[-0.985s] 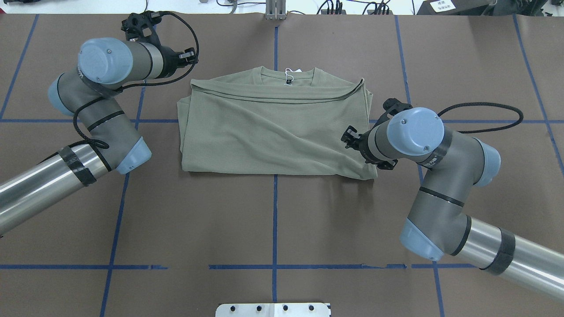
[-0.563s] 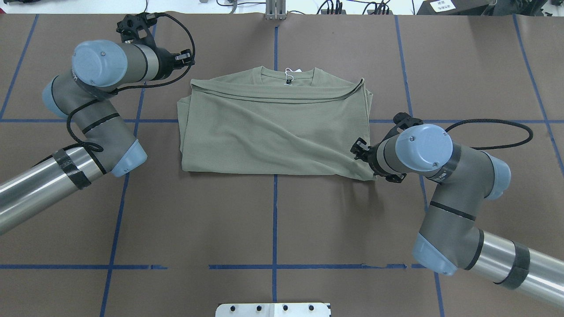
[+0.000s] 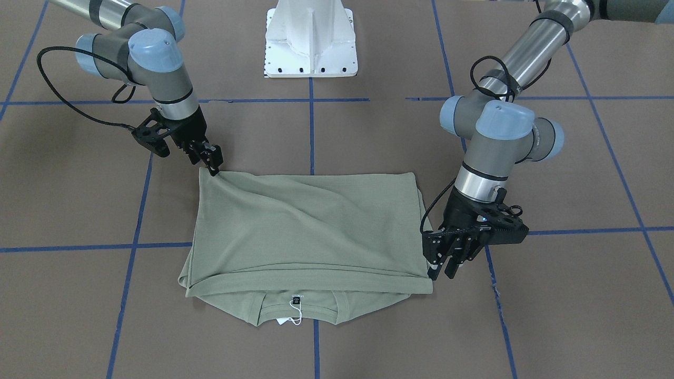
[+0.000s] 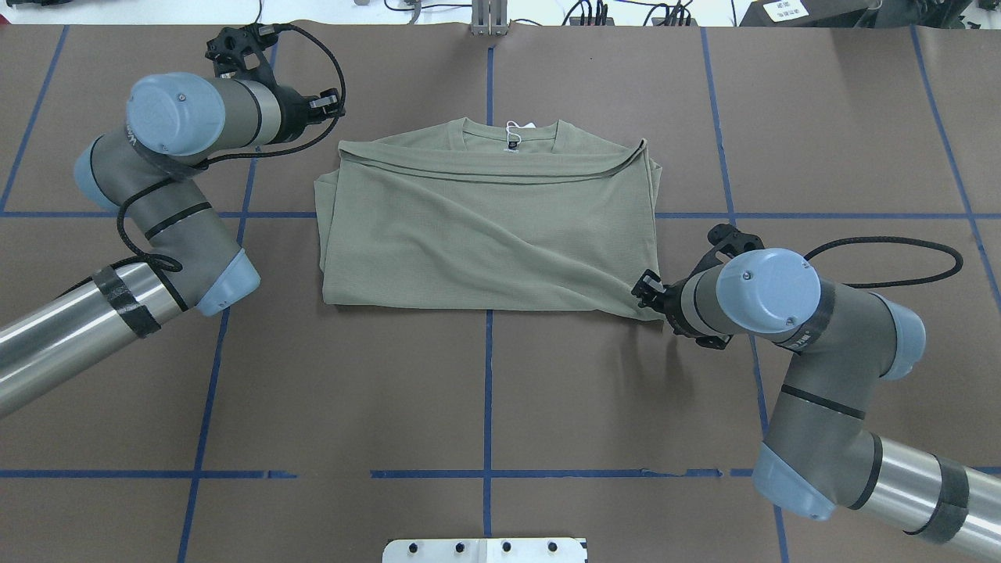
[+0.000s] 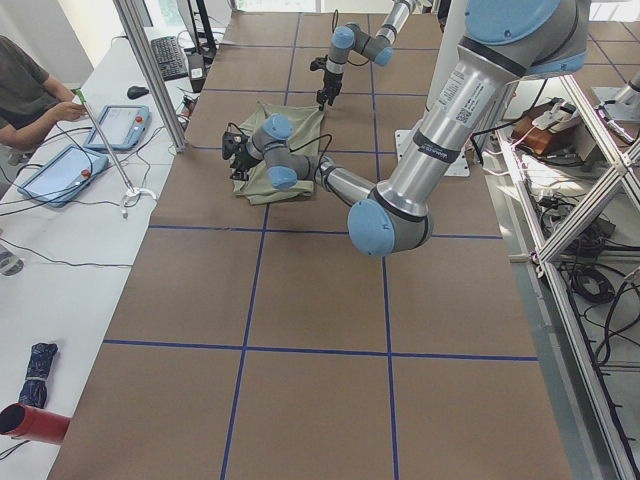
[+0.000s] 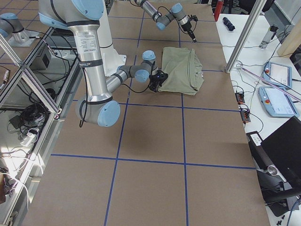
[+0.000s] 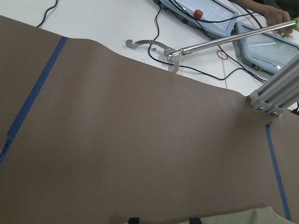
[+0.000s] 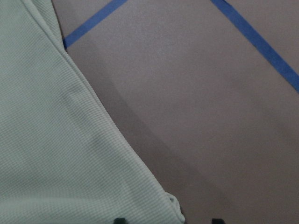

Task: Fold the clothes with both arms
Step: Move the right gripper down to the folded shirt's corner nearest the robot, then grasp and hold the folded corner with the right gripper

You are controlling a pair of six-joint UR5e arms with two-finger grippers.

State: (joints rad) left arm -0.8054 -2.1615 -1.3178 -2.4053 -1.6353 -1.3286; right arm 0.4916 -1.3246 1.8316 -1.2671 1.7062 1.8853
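The sage-green shirt (image 4: 485, 227) lies folded flat mid-table, its collar and white hang tag (image 4: 512, 137) at the far edge. My left gripper (image 4: 327, 104) hangs open just off the shirt's far-left corner; in the front-facing view the left gripper (image 3: 442, 272) is beside that corner, touching nothing I can see. My right gripper (image 4: 645, 289) is open at the shirt's near-right corner. The right wrist view has the shirt's (image 8: 56, 154) corner tip lying between the two fingertips, on the table. The left wrist view catches only a sliver of shirt (image 7: 254, 217).
Brown table cover with blue tape lines (image 4: 488, 391). White pedestal base (image 3: 310, 42) stands at the robot's side. A side table past the far edge carries tablets and cables (image 7: 261, 44); a person (image 5: 30, 95) sits there.
My right gripper moved from over the shirt's right part toward me and outward to its near-right corner. The left arm shifted slightly left. The shirt has not moved.
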